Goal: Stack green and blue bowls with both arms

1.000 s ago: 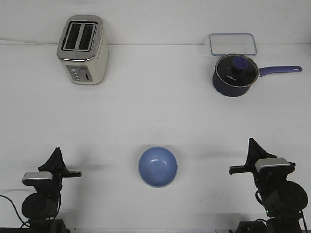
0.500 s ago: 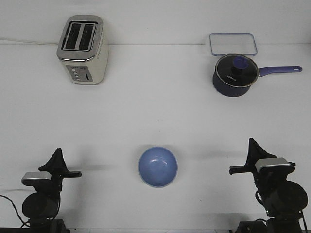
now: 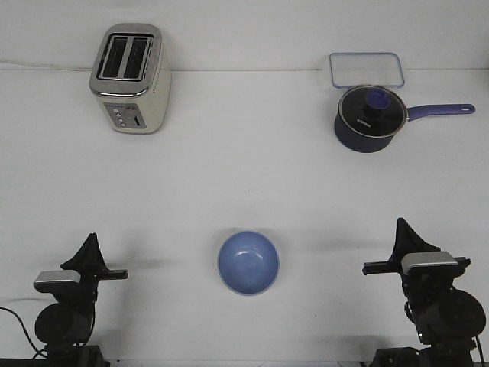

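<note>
Both arm bases cut off by the lower edge, saucepan (image 3: 367, 116) lettering — too small to read

One periwinkle blue bowl (image 3: 248, 263). One cream two-slot toaster (image 3: 128, 77). One dark navy saucepan (image 3: 369, 116) with a glass lid and one long handle. One clear rectangular container lid (image 3: 366, 69) with a blue rim. Two black robot arms, each tipped by a pointed gripper: left gripper (image 3: 89, 250), right gripper (image 3: 404, 233). One white table (image 3: 244, 176). Of bowls in total, just one in sight; of cookware pieces, one; of kitchen appliances, one.
</note>
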